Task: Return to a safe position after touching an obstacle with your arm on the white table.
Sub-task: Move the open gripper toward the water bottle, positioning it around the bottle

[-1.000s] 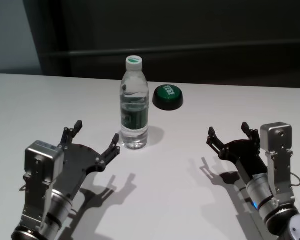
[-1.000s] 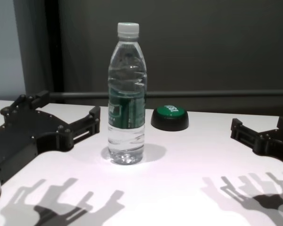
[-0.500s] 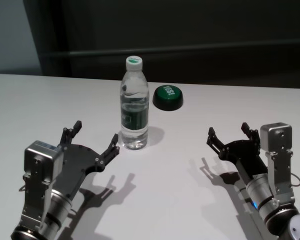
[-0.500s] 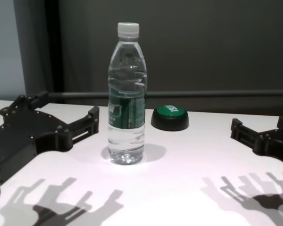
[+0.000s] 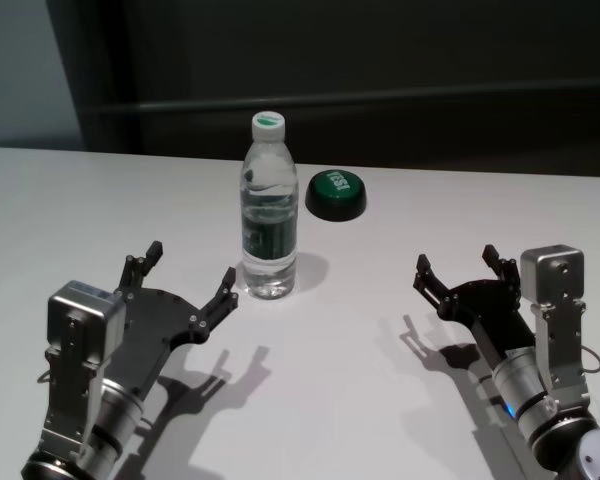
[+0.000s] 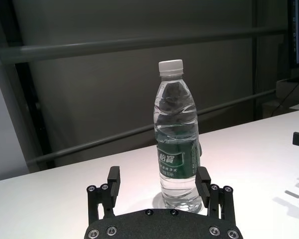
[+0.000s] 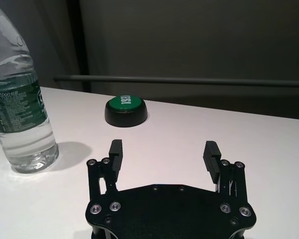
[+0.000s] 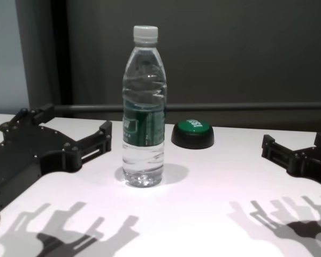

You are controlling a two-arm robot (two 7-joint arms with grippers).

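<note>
Left gripper (image 5: 188, 276) hovers spread just left of the water bottle (image 5: 269, 210), not touching it. Bottle stands upright mid-table (image 5: 340, 400), green button (image 5: 336, 195) behind-right. Right gripper (image 5: 460, 270), also spread, sits well right.

left end effector (image 5: 187, 282) drawn slightly back from bottle (image 5: 269, 210)

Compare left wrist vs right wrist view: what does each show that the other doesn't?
Left wrist only: the bottle's white cap, the open left gripper with its fingers just short of the bottle.
Right wrist only: the green button, the open right gripper, empty.
Both: the water bottle upright on the white table.
</note>
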